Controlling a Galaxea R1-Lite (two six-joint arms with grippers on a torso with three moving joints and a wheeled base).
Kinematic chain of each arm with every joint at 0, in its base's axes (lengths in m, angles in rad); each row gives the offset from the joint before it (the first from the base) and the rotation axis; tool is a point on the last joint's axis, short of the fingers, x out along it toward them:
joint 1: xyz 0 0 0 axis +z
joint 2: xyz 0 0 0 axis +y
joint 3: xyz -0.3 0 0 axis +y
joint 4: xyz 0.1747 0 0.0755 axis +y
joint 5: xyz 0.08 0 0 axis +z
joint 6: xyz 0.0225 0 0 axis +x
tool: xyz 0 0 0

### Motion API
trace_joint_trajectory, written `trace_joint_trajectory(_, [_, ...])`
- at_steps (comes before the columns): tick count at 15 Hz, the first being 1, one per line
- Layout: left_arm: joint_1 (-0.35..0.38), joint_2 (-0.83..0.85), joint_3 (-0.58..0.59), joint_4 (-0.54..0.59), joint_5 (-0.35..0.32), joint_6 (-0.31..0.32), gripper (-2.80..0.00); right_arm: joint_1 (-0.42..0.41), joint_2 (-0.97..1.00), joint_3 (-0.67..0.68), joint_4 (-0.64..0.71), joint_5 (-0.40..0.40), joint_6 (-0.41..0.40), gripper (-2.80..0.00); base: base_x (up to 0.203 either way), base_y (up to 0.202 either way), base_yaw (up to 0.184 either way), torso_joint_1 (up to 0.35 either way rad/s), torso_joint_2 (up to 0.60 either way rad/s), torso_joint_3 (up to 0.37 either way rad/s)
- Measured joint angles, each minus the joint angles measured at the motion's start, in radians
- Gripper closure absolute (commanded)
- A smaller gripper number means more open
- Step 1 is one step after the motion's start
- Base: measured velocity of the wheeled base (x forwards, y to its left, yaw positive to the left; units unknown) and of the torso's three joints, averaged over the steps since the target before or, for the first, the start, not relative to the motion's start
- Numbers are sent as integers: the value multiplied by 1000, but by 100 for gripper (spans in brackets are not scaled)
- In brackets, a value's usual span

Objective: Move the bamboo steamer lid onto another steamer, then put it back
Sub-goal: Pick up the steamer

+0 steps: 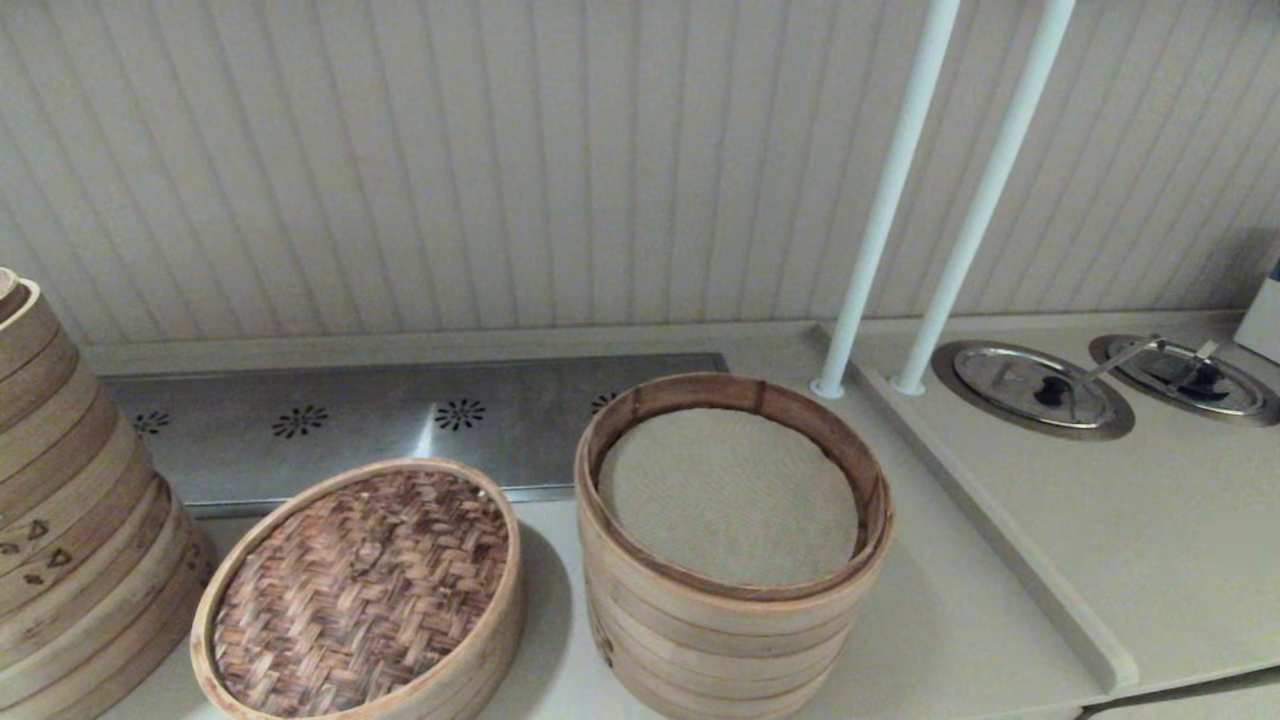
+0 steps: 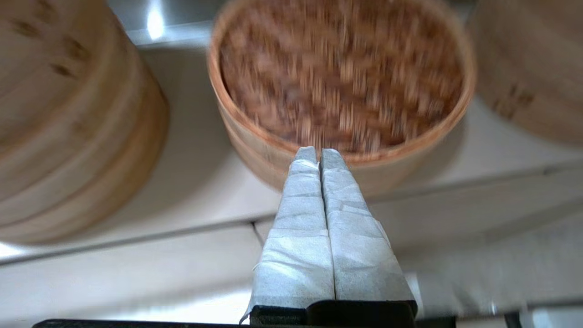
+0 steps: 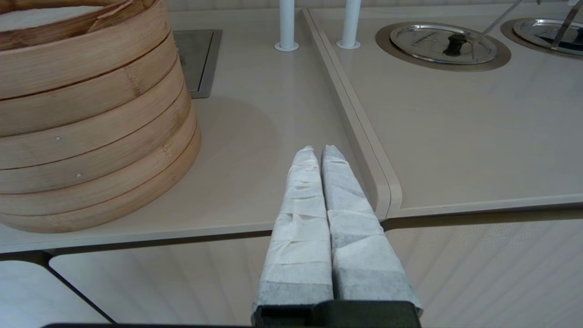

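The bamboo steamer lid (image 1: 365, 590), with a brown woven top and pale rim, lies at the front left of the counter on a low bamboo ring whose inside is hidden. In the left wrist view the lid (image 2: 341, 77) is just beyond my left gripper (image 2: 319, 152), which is shut and empty and hangs off the counter's front edge. My right gripper (image 3: 319, 150) is shut and empty over the front edge, to the right of the tall multi-tier stack (image 3: 91, 114). That stack's top tier (image 1: 730, 500) is uncovered and lined with white cloth. Neither gripper shows in the head view.
A big stack with triangle cut-outs (image 1: 60, 520) stands at the far left. Behind lies a perforated steel panel (image 1: 400, 410). Two white poles (image 1: 880, 200) rise at the back right. A raised counter section (image 1: 1150, 540) holds two round metal lids (image 1: 1030, 385).
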Motion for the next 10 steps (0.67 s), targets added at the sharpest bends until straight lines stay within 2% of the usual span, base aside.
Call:
trace_joint_trajectory(2, [7,145,-13,-20,-40,31,0,0,0,0,0,0,0,0,0,0,0,0,0,0])
trace_joint_trajectory(4, [20,285,-20,-73,-118,85,0,0,0,0,0,0,0,0,0,0,0,0,0,0])
trace_joint_trajectory(6, [27,411,-39,-103,-153,119,0,0,0,0,0,0,0,0,0,0,0,0,0,0])
trace_joint_trajectory(7, [29,472,-52,-113,-161,129,-280,0,0,0,0,0,0,0,0,0,0,0,0,0])
trace_joint_trajectory(10, [10,613,-74,-186,-176,139,-280,0,0,0,0,0,0,0,0,0,0,0,0,0])
